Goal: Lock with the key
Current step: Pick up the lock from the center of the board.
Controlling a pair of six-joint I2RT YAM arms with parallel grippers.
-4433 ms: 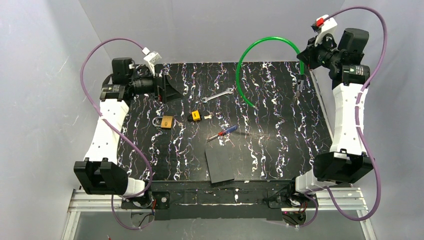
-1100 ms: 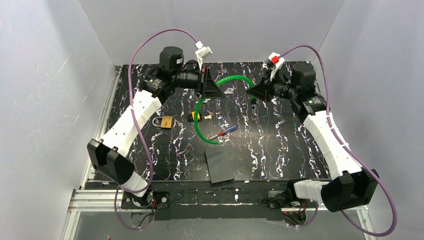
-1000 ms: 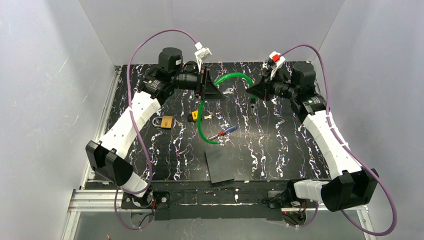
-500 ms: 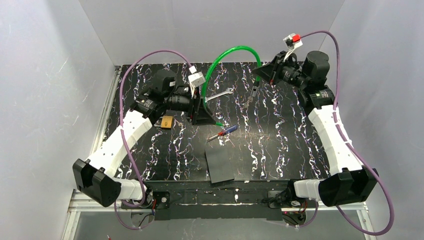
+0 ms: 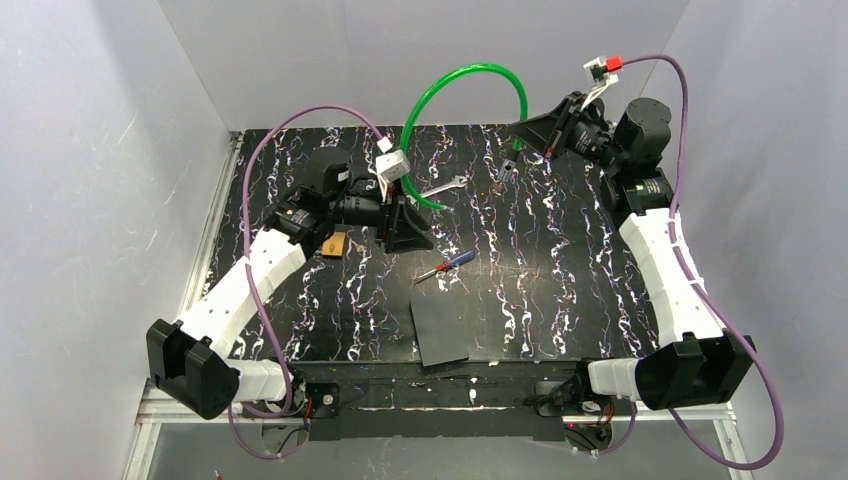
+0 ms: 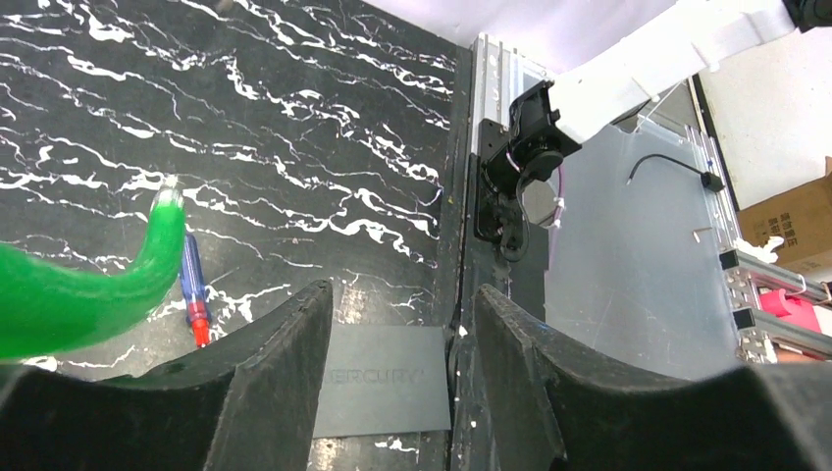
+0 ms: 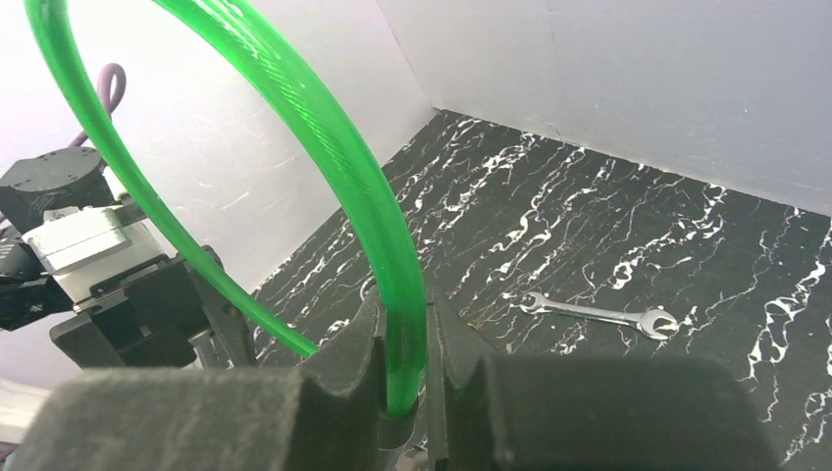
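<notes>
Since a second ago the left arm has swung from the far side of the surface [image 5: 560,280] toward the near side, and the left claw [image 5: 405,228] now hangs over the spot just right of the brass padlock [image 5: 336,243], where the key lay earlier. The key shows in no view now; from above, that patch is covered by the claw's black head. In the left wrist view the left claw [image 6: 402,304] stands open, its two black fingers [image 6: 294,343] apart with nothing between them, and the black sheet [image 6: 383,392] lies below the gap. The right arm has drawn back toward the far right corner and risen. The right claw [image 5: 515,155] is closed on one end of the green tube [image 5: 470,70], which arches high over the far edge and comes down beside the left claw. In the right wrist view the tube [image 7: 392,294] is pinched between the right claw's fingers [image 7: 343,383]. Its free end [image 6: 167,201] hangs just beside the red-and-blue screwdriver [image 6: 193,294], which lies right of the left claw. The wrench [image 5: 440,187] lies farther back, apart from both claws.
</notes>
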